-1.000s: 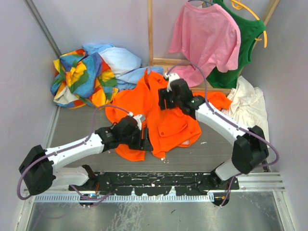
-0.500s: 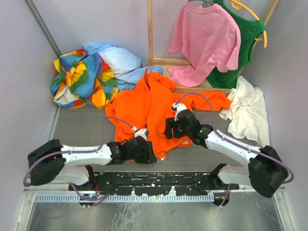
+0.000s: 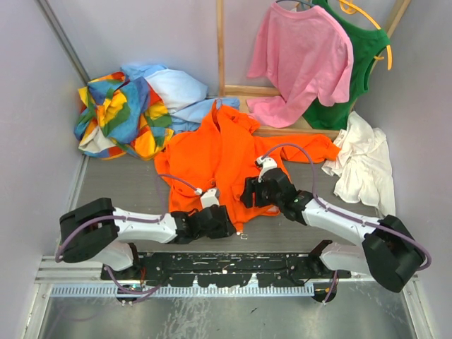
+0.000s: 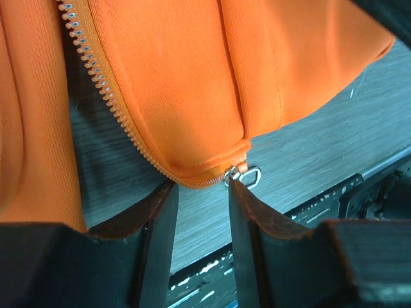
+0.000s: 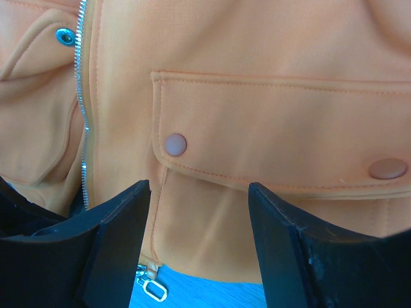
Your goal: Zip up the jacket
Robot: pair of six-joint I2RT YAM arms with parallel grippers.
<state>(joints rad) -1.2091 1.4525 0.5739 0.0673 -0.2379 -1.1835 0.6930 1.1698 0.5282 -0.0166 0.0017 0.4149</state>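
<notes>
The orange jacket (image 3: 219, 155) lies spread on the grey table, front open. My left gripper (image 3: 224, 224) is open at the jacket's bottom hem. In the left wrist view its jaws stand apart around the hem corner (image 4: 199, 163), with the silver zipper pull (image 4: 245, 174) just beyond the right fingertip and the zipper teeth (image 4: 96, 74) running up left. My right gripper (image 3: 248, 192) is open over the right front panel. In the right wrist view its jaws straddle the fabric below a pocket flap (image 5: 276, 135) with snaps; the zipper pull (image 5: 151, 287) lies by its left finger.
A multicoloured patchwork garment (image 3: 120, 113) and a light blue garment (image 3: 176, 88) lie at the back left. A pink T-shirt (image 3: 300, 56) and a green shirt (image 3: 360, 60) hang at the back right. A white cloth (image 3: 364, 159) lies right.
My right gripper came down from the jacket's collar to the lower front panel. My left gripper moved right along the hem to the zipper end. The jacket's front spread flatter.
</notes>
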